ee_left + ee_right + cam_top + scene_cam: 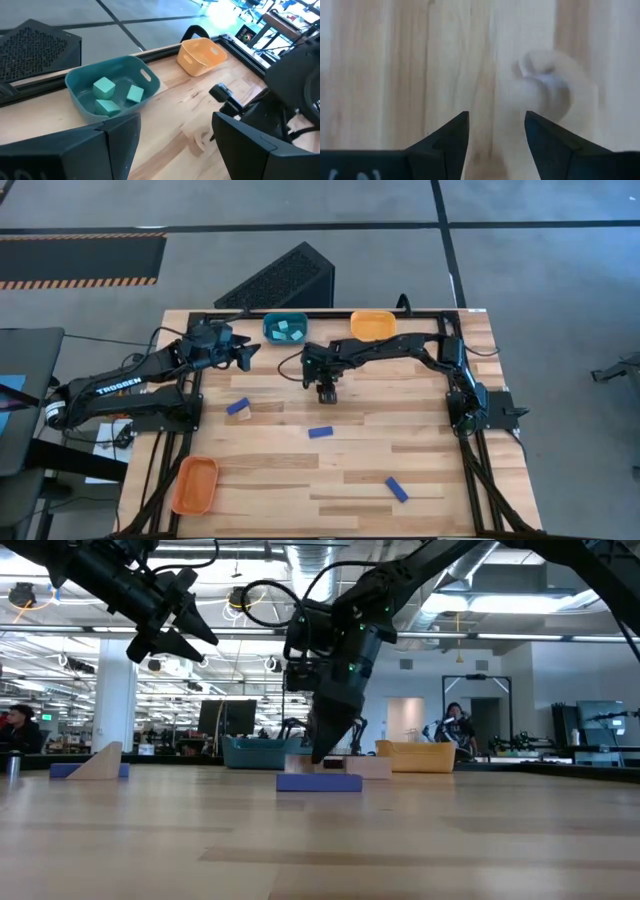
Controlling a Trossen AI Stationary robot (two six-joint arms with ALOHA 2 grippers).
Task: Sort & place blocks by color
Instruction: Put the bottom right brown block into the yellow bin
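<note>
Two dark robot arms work over a pale wooden table (330, 470) scattered with small blocks.

From left: an orange plastic tray (195, 484) at the near left corner; the left gripper (243, 354), fingers apart and empty, beside a teal plastic tray (285, 327) holding three light cyan blocks (114, 95); three dark blue oblong blocks (238, 406) (320, 432) (396, 489) lying well apart; the right gripper (327, 394), fingers apart, empty, low over a pale wooden arch-shaped block (547, 87); a second orange tray (373, 325) at the far edge.
</note>
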